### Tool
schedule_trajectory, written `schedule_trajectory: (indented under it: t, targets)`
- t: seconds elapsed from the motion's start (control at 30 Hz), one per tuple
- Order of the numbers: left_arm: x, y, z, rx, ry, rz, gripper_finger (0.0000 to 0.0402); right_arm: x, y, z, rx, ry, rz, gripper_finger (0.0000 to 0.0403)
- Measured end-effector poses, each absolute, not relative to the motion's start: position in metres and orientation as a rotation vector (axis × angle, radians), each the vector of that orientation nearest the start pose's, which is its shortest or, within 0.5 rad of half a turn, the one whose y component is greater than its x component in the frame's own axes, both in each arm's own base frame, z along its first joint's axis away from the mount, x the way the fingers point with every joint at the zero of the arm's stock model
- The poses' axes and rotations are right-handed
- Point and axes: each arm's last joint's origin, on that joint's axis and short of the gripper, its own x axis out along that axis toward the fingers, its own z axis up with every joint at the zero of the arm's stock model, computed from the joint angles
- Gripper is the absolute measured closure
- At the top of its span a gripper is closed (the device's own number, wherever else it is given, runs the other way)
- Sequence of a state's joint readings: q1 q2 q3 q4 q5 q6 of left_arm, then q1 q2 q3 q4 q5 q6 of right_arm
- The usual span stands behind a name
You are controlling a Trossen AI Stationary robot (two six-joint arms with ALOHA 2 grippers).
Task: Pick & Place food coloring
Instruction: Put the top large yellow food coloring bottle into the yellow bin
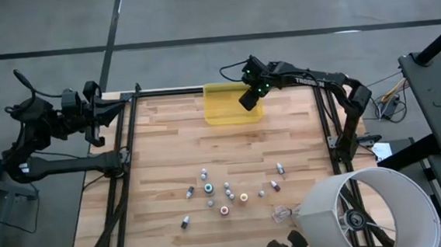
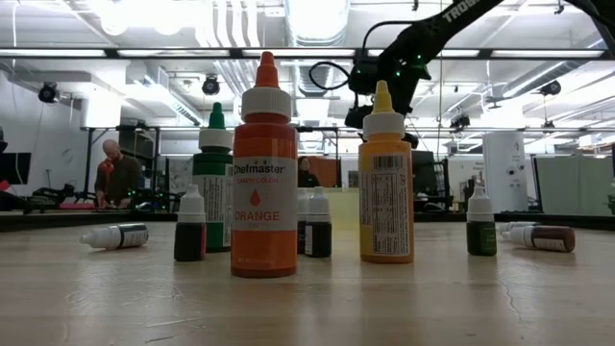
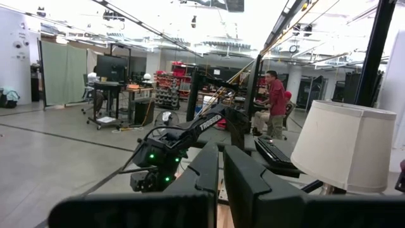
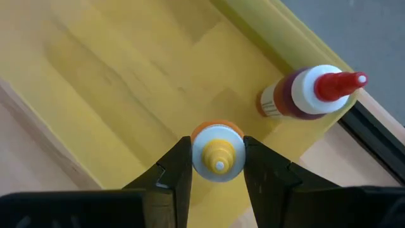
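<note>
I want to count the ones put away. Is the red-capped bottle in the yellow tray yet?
In. The red-capped bottle stands upright inside the yellow tray, against its wall.

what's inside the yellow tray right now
One red-capped bottle stands upright in the yellow tray, near a wall. The right gripper holds a yellow-capped bottle above it, covering the floor directly beneath.

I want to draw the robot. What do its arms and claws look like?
Both arms are dark and jointed. The right arm has white letters along it and green lights near its claw, which has two flat dark fingers. The left arm carries black cables, and its claw has thick dark fingers.
</note>
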State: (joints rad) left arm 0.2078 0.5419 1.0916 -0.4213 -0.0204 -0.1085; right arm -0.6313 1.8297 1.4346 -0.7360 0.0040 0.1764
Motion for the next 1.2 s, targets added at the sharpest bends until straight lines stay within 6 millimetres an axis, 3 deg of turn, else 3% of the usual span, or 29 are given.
schedule_trajectory:
  t: [0.6, 1.2]
  targets:
    - [0.066, 0.014, 0.431, -0.096, -0.14, 0.221, 0.0401, 0.295, -0.231, 0.219, 0.518, 1.034, -0.694, 0.0296]
    - [0.066, 0.014, 0.431, -0.096, -0.14, 0.221, 0.0401, 0.29, -0.239, 0.219, 0.515, 1.023, -0.713, 0.0296]
